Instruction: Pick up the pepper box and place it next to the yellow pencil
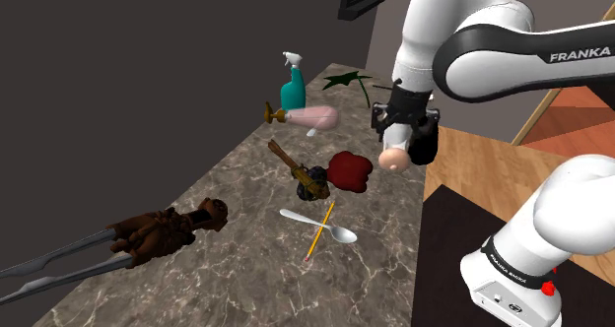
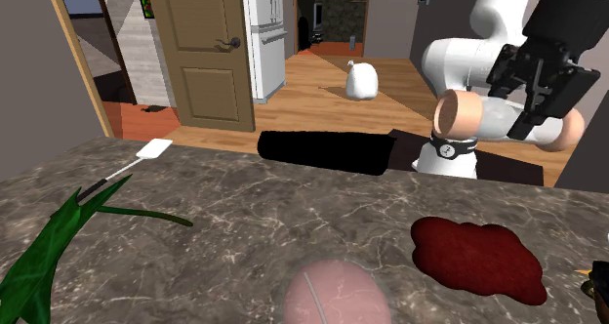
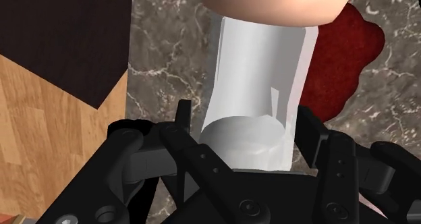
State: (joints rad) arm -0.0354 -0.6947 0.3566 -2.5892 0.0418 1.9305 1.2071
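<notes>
item: pepper box (image 3: pixel 260 88), white barrel with pinkish cap. readable writing: "franka" on the arm (image 1: pixel 552 64). long axis runs across the fingers (image 3: pixel 307 128), cap end out to one side, over the marbled tabletop (image 3: pixel 169 47). fingers clamped on the barrel, one each side. yellow pencil (image 1: pixel 319 231) lies well apart from the fingers.

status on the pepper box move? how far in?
Pick looks done: the hand is shut on the pepper box, which hangs in the air near the edge of the counter. In hand: the carry. Left: bring it to the yellow pencil, which lies across the spoon, set it down beside the pencil and let go.
</notes>
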